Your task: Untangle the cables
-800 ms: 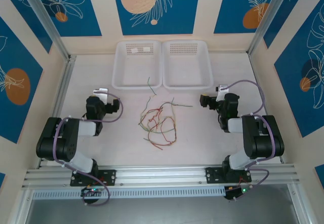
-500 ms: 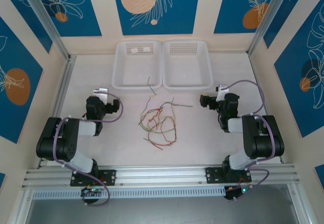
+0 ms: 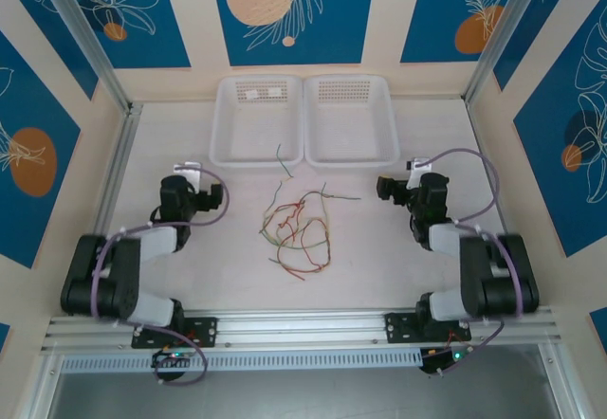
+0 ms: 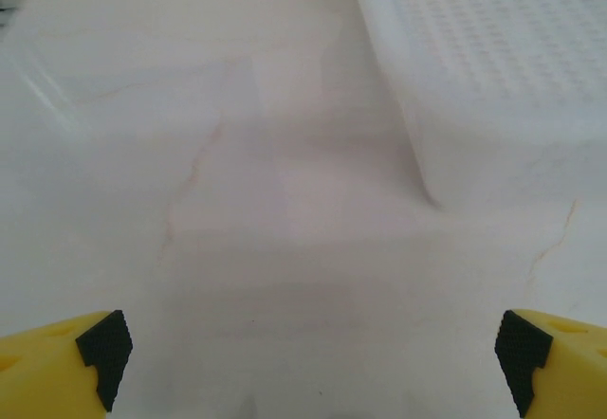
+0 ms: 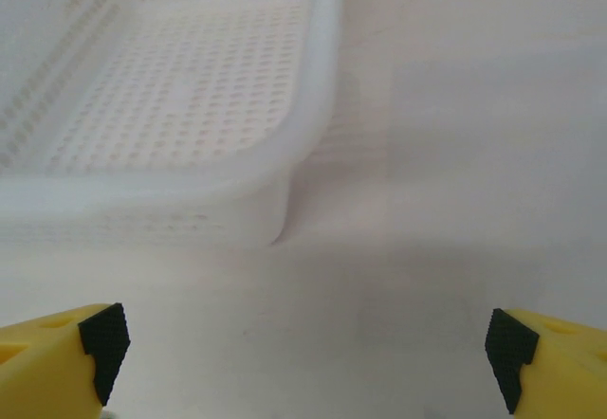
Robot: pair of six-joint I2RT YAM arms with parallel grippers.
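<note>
A loose knot of thin, bendy cables [image 3: 296, 232] in red, green and yellowish-tan lies on the pale, faintly veined surface [image 3: 379, 267] at the middle of the overhead frame, between the two arms and well apart from both. One green strand [image 3: 283, 160] lies separately just above the knot, near the front edges of two white perforated plastic baskets that sit side by side at the upper middle: the left basket [image 3: 220, 125] and the right basket [image 3: 391, 127]. The left claw [image 3: 190, 174] hovers at the left of the frame, below and beside the left basket's near corner. In its wrist view the left claw [image 4: 311, 353] has yellow, black-tipped fingertips [image 4: 95, 353] at the two bottom corners, spread wide with bare surface between them and a basket wall [image 4: 427, 154] at the upper right. The right claw [image 3: 406, 177] sits at the right, near the right basket's corner. Its own view shows it [image 5: 308, 343] likewise spread wide and holding nothing, the basket rim [image 5: 318, 78] at the upper left.
</note>
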